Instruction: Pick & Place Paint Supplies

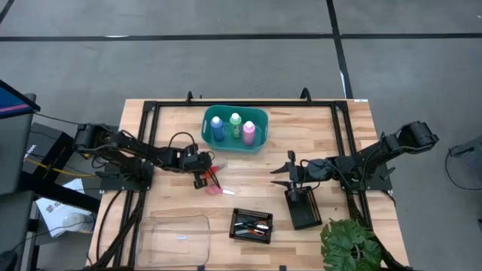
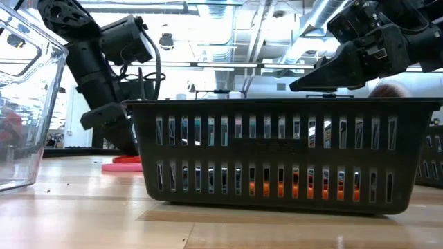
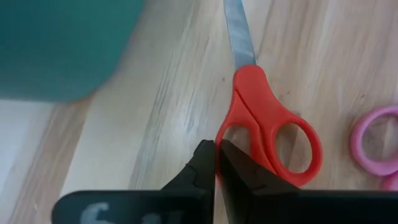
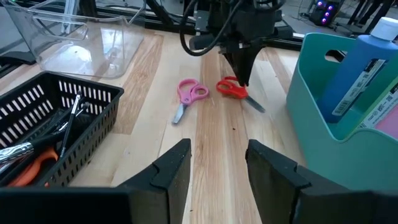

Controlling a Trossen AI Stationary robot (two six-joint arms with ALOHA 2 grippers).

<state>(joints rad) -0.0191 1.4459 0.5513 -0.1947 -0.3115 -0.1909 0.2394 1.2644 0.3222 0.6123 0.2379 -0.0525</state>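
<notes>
Your left gripper [image 3: 215,163] was closed on the red scissors.
The teal basket [image 1: 260,120] held the three bottles [image 1: 234,128]. The red scissors [image 3: 267,127] lay flat on the table [image 1: 331,233], near the basket, handle loop pinched; the pink scissors [image 4: 188,94] lay just beside them. Your right gripper [image 4: 217,163] hovered half open, empty.

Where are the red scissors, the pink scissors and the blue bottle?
Red scissors [image 4: 232,89], right wrist view, on the red handles.
Pink scissors [image 4: 189,92], right wrist view, on the pink handles.
Blue bottle [image 1: 217,129], high view, on its blue body, inside the teal basket.
</notes>
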